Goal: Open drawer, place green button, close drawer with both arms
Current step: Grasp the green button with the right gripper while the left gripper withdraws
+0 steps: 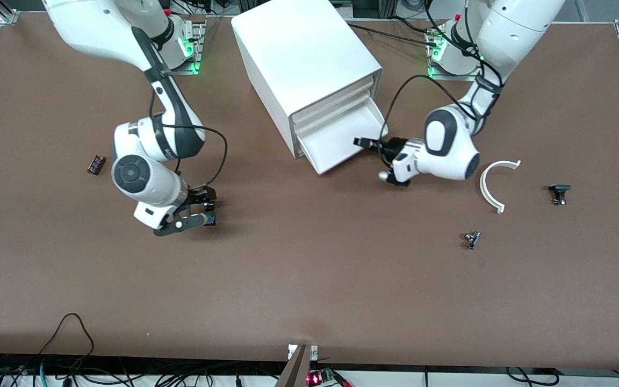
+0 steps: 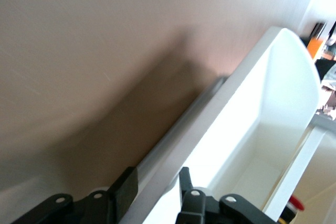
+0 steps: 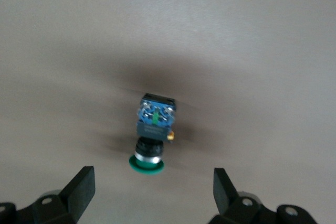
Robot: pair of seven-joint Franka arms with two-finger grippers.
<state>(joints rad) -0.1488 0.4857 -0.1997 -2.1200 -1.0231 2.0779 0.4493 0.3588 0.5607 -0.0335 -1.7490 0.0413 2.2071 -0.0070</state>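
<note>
The white cabinet (image 1: 304, 59) stands at the back middle of the table. Its lowest drawer (image 1: 336, 146) is pulled out and its inside looks bare. My left gripper (image 1: 362, 142) is at the drawer's front wall. In the left wrist view (image 2: 155, 179) one finger is outside the wall and one inside, not closed on the rim (image 2: 210, 108). The button (image 3: 152, 135) lies on its side on the table, green cap toward my right gripper (image 3: 152, 182). My right gripper (image 1: 210, 207) is open well above the table with the button ahead of its fingertips, untouched.
A small black part (image 1: 96, 164) lies toward the right arm's end. A white curved piece (image 1: 495, 183), a black-capped part (image 1: 559, 193) and a small metal part (image 1: 471, 239) lie toward the left arm's end. Cables run along the front edge.
</note>
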